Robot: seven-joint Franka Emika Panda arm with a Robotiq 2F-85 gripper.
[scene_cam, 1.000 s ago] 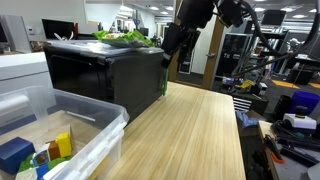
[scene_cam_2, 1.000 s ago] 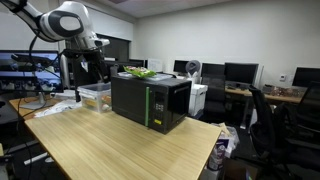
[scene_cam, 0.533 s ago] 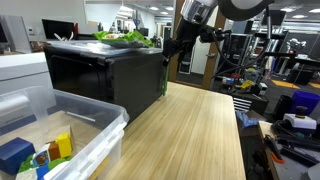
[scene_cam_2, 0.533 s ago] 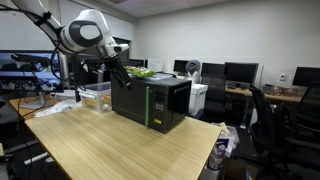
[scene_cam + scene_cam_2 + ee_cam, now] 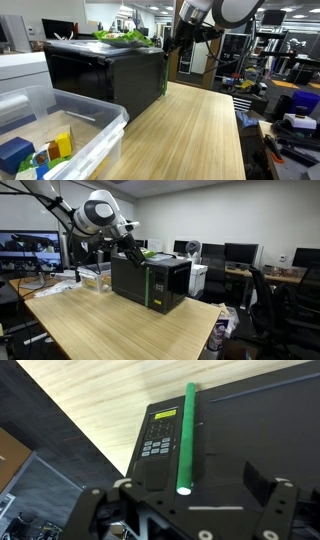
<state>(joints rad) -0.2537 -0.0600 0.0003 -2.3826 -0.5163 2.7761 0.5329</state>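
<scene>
- The gripper (image 5: 185, 510) fills the bottom edge of the wrist view. Its jaws are spread wide and it holds nothing.
- It hovers over the black microwave (image 5: 250, 430), which stands on the wooden table (image 5: 90, 400).
- In both exterior views the gripper (image 5: 172, 45) (image 5: 132, 252) hangs at the microwave's (image 5: 100, 80) (image 5: 150, 280) upper front edge.
- A green handle (image 5: 186, 435) runs down the centre of the wrist view, beside the keypad (image 5: 157, 438).
- A yellowish label sits below the keys on the microwave's panel. The writing on both is too small to read.
- Leafy green items (image 5: 125, 37) lie on the microwave's top.
- A clear plastic bin (image 5: 95, 128) sits at the lower left of an exterior view.
</scene>
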